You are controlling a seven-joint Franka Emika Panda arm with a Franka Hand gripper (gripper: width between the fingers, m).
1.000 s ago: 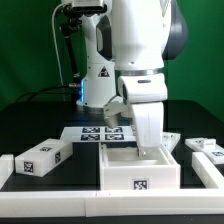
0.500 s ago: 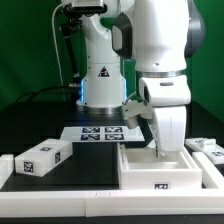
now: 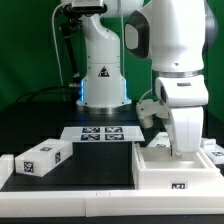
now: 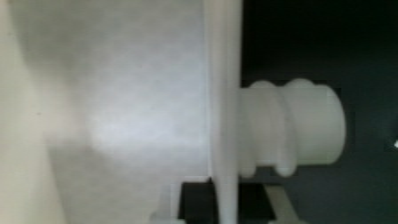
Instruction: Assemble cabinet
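Note:
The cabinet body (image 3: pixel 178 170), a large white open box with a small tag on its front, sits on the black table at the exterior view's right. My gripper (image 3: pixel 184 148) reaches down into it and is shut on its back wall. In the wrist view the thin white wall (image 4: pixel 224 110) runs edge-on between my dark fingers (image 4: pixel 258 200), with a round ribbed white knob (image 4: pixel 294 122) on one side. A smaller white tagged piece (image 3: pixel 40 157) lies at the exterior view's left. Another white piece (image 3: pixel 213 150) lies at the far right.
The marker board (image 3: pixel 98 133) lies flat behind the cabinet body. A long low white border rail (image 3: pixel 60 204) runs along the table's front. The robot base (image 3: pixel 102 75) stands at the back centre.
My gripper has moved toward the exterior view's right, taking the cabinet body along with it across the table. The small piece at the left has not moved.

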